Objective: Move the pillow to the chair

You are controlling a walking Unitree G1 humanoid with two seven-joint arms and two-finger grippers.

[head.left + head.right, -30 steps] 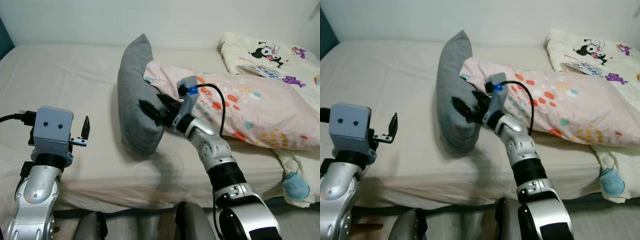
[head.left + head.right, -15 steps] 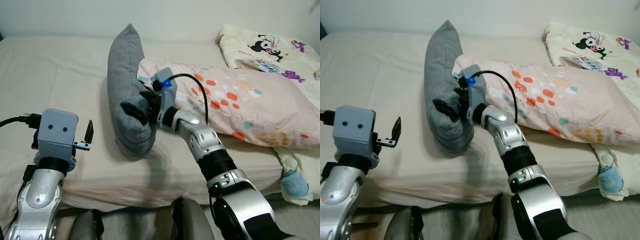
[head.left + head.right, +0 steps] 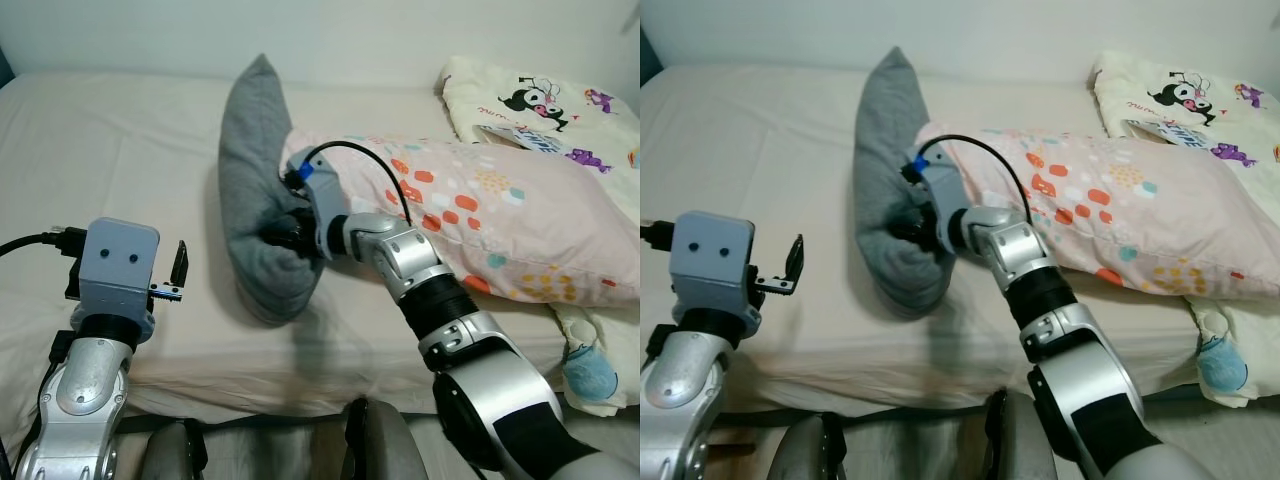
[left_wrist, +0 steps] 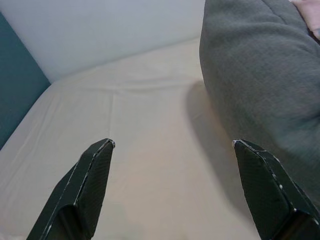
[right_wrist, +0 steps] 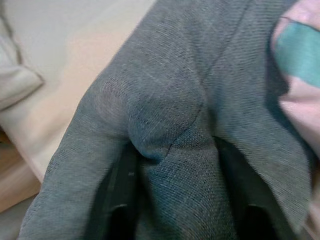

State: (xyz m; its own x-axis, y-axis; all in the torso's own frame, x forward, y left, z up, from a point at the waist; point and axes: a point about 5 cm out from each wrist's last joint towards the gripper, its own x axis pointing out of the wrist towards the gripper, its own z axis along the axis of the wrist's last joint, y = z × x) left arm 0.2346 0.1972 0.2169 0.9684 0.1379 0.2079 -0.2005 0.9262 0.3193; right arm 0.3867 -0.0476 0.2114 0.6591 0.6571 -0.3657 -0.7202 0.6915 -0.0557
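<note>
While the left gripper point(image 3: 172, 276) hangs over the near edge of the beige sheeted bed point(image 3: 120, 150) with its two black fingers point(image 4: 90, 185) spread wide on nothing, the plump grey fabric pillow point(image 3: 255, 190) stands on edge just to its right, apart from it. Further right, the right gripper point(image 3: 912, 228) is pressed into that pillow's lower side, fingers point(image 5: 117, 200) clenched on a bunched fold of grey cloth. Directly behind this gripper's wrist lies a pink pillow with coloured spots point(image 3: 500, 215), leaning against the grey one, and beyond it a cream cartoon-print blanket point(image 3: 540, 100).
</note>
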